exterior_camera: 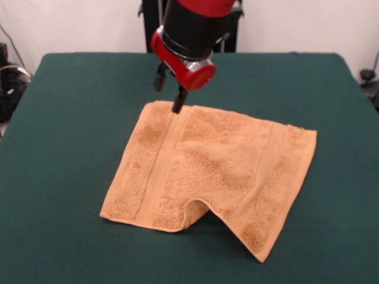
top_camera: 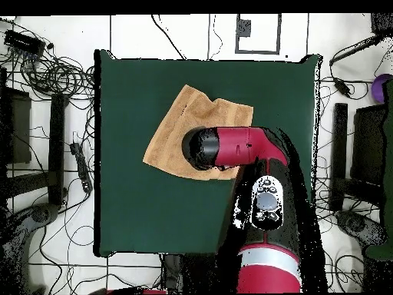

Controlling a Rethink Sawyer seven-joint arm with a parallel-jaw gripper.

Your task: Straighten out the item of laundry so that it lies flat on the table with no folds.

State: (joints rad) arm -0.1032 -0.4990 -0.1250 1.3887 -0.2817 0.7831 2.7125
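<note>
The orange-tan towel (exterior_camera: 213, 171) lies spread on the green table (exterior_camera: 65, 136), slightly skewed. Its near edge is humped up into a small arch (exterior_camera: 198, 208), and the near right corner points toward the camera. My gripper (exterior_camera: 169, 92) hangs over the towel's far left corner, open. Both fingertips are in the air above the towel. In the overhead view the towel (top_camera: 173, 127) shows partly under my arm (top_camera: 230, 146), which hides the gripper.
The table (top_camera: 130, 207) reaches well beyond the towel on all sides. Cables and equipment lie on the floor around the table (top_camera: 46, 69). My pedestal (top_camera: 265, 269) stands at the table's edge.
</note>
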